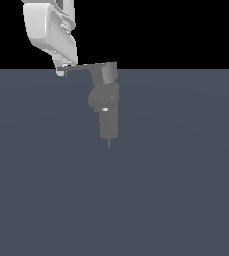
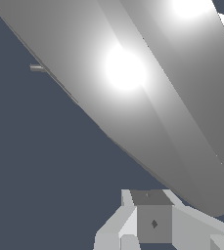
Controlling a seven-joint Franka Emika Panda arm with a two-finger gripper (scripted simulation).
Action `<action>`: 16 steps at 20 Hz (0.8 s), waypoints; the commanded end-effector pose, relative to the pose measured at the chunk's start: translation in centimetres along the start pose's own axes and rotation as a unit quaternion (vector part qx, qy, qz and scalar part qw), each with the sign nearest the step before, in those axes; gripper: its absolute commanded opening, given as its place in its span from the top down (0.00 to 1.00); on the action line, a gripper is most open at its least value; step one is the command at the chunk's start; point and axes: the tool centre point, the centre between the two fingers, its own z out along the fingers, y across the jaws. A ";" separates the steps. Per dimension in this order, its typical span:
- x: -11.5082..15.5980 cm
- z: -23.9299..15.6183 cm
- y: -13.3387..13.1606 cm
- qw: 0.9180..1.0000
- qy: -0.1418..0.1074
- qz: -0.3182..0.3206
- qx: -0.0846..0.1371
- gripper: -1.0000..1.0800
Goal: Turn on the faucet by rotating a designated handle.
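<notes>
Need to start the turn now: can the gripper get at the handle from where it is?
Probably yes: the gripper is already at the outer tip of the handle, with nothing between them. Actual contact cannot be confirmed.

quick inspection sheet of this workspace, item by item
surface: flat dark blue-grey floor, bare around the faucet
faucet: grey faucet stands upright with a blocky top cap
handle: thin handle projects toward the exterior view's left
clutter: nothing seen
gripper: white gripper sits at the handle's tip; whether the fingers are open or shut cannot be told
cables: nothing seen
surroundings: black background above the floor
</notes>
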 end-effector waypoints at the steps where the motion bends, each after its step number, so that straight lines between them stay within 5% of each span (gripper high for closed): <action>1: 0.7 0.0 0.6 1.000 0.001 0.002 -0.001 1.00; 16: 3.7 -0.2 4.3 1.000 0.000 0.000 0.000 1.00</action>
